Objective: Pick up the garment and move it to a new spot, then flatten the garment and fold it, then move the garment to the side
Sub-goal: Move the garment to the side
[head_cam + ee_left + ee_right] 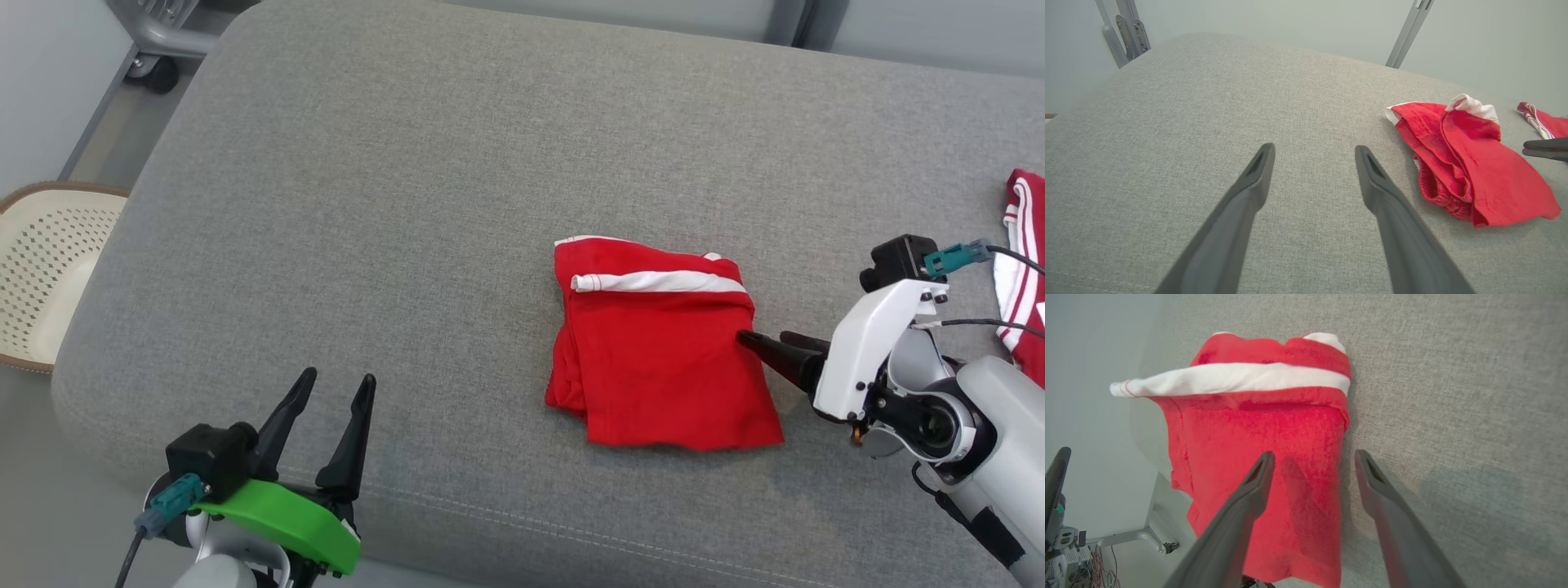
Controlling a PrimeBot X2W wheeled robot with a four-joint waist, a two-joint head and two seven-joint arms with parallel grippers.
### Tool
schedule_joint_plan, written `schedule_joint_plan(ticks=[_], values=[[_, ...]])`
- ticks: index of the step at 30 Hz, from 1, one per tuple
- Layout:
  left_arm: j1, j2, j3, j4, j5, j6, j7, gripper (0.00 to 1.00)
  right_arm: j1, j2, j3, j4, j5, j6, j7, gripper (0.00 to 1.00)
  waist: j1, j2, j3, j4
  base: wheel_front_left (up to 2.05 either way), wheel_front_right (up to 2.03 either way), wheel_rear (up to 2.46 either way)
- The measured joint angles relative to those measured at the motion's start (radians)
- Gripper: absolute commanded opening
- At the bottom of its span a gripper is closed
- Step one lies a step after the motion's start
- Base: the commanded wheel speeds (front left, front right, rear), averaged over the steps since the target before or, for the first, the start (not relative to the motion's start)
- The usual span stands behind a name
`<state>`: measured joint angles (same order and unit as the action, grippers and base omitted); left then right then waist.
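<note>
The garment (653, 359) is red with a white band and lies folded into a rough square on the grey cushion (408, 204), right of centre. My right gripper (763, 336) is open at its right edge, nothing pinched. In the right wrist view the right gripper (1314, 455) straddles that edge of the garment (1257, 428): one finger over the red cloth, the other over bare cushion. My left gripper (339, 377) stands open near the front left, well apart from the garment. The left wrist view has the left gripper (1315, 148) over bare cushion, the garment (1474, 163) at the right.
A second red and white cloth (1020, 261) lies at the cushion's right edge, behind my right arm. A cream perforated basket (49, 261) stands on the floor to the left. A grey frame with a caster (155, 73) is at the far left corner.
</note>
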<state>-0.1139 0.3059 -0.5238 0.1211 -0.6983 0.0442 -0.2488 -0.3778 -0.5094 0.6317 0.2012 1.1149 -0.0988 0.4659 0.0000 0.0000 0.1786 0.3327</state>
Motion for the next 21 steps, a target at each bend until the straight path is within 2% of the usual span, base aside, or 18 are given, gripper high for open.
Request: schedule_joint_plan(ticks=[8,16,17,18,19,21], values=[[-0.004,-0.011,-0.003,-0.002,0.014,-0.011,0.0,1.0,0.034,0.005,-0.035,0.015,0.083,0.002,0.002,1.0,0.0,0.0,0.034,0.003,0.0,0.0,0.0],[-0.031,-0.03,-0.002,0.005,0.023,-0.019,0.0,1.0,0.037,0.027,-0.031,0.034,0.119,0.046,0.029,1.0,0.0,0.0,0.062,0.031,0.0,0.0,0.0],[-0.031,-0.031,-0.002,0.007,0.024,-0.02,0.0,1.0,0.036,0.031,-0.032,0.034,0.122,0.051,0.031,0.83,0.0,0.0,0.063,0.033,0.0,0.0,0.0],[-0.031,-0.032,-0.002,0.009,0.024,-0.023,0.0,1.0,0.036,0.035,-0.035,0.035,0.133,0.056,0.037,0.25,0.0,0.0,0.063,0.035,0.0,0.0,0.0],[-0.031,-0.035,-0.002,0.011,0.024,-0.024,0.0,1.0,0.034,0.039,-0.038,0.037,0.143,0.059,0.038,0.0,0.0,0.0,0.064,0.036,0.0,0.0,0.0],[-0.033,-0.041,-0.002,0.016,0.026,-0.03,0.0,1.0,0.023,0.035,-0.038,0.038,0.151,0.073,0.056,0.0,0.0,0.0,0.063,0.039,0.0,0.0,0.0]])
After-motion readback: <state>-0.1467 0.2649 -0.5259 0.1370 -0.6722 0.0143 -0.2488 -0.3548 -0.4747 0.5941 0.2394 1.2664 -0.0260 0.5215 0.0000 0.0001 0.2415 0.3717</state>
